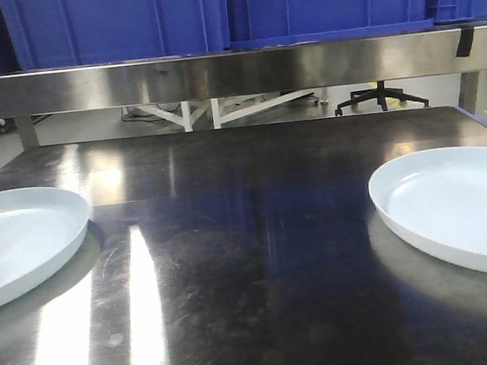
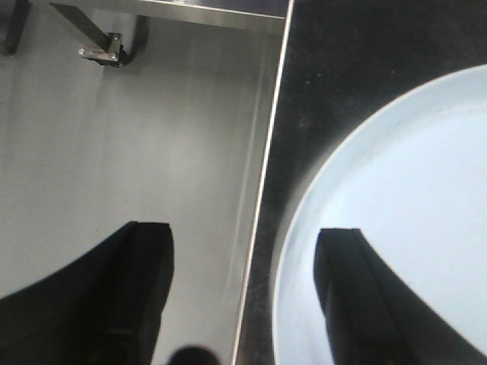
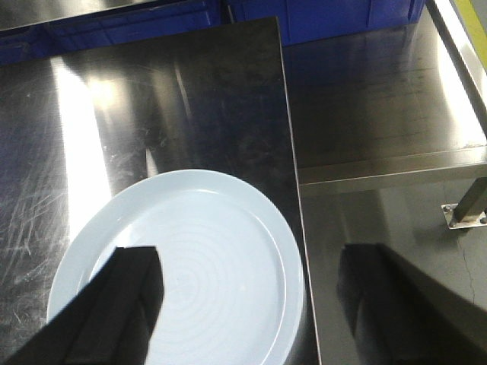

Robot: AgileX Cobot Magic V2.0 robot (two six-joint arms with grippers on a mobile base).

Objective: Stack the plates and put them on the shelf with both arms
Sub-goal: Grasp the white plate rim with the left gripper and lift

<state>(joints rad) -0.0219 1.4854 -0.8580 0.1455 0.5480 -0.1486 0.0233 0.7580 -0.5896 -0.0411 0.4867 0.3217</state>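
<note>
Two pale bluish-white plates lie flat on the steel table. The left plate [image 1: 14,237] sits at the table's left edge and the right plate [image 1: 464,207] at its right edge. My left gripper [image 2: 243,251] hangs open above the left plate [image 2: 403,213]; one finger is over the plate, the other beyond the table edge over the floor. Open as well, my right gripper [image 3: 251,262] hovers over the right plate [image 3: 205,258], one finger above the plate and the other past the table's edge. Neither gripper shows in the front view. The shelf [image 1: 232,70] runs across the back.
Blue plastic crates [image 1: 208,12] stand on the steel shelf behind the table. The table edge [image 2: 262,190] runs between my left fingers. To the right stands a lower steel surface [image 3: 388,106] with a post foot [image 3: 464,213]. An office chair base [image 1: 381,98] shows behind.
</note>
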